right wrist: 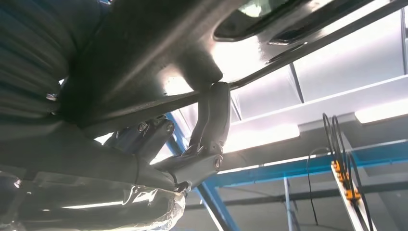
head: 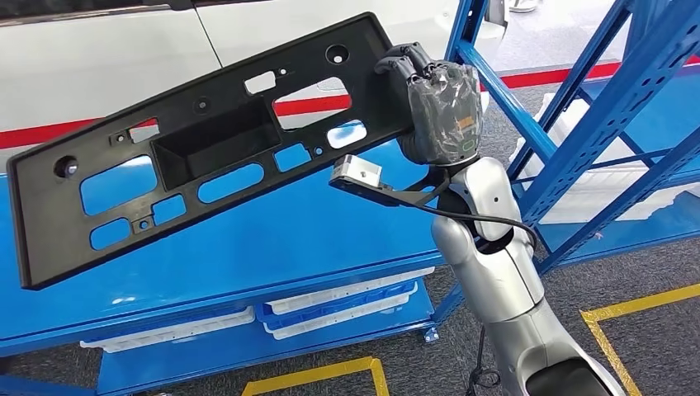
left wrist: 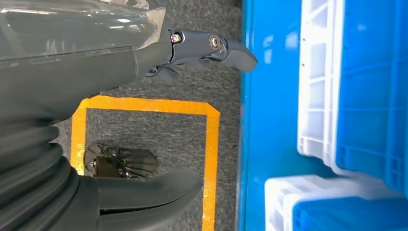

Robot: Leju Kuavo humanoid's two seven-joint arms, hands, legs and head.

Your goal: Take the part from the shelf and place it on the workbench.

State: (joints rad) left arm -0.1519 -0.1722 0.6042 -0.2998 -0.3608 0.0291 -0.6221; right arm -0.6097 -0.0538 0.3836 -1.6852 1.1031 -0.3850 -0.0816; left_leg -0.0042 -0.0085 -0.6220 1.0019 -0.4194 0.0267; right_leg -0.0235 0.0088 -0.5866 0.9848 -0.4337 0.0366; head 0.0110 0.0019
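The black part (head: 198, 140) is gripped at one end by the right robot hand (head: 433, 103) (tilted, over the blue shelf (head: 272, 239)); the left robot hand (left wrist: 144, 120) is spread, holding nothing

Bright, even light fills the sharp head view, with soft glare on the glossy blue metal shelf board (head: 272, 247), while the right wrist view looks up into blown-out white ceiling lights that leave the long black plastic panel (right wrist: 159, 62) a dim, blurred silhouette.
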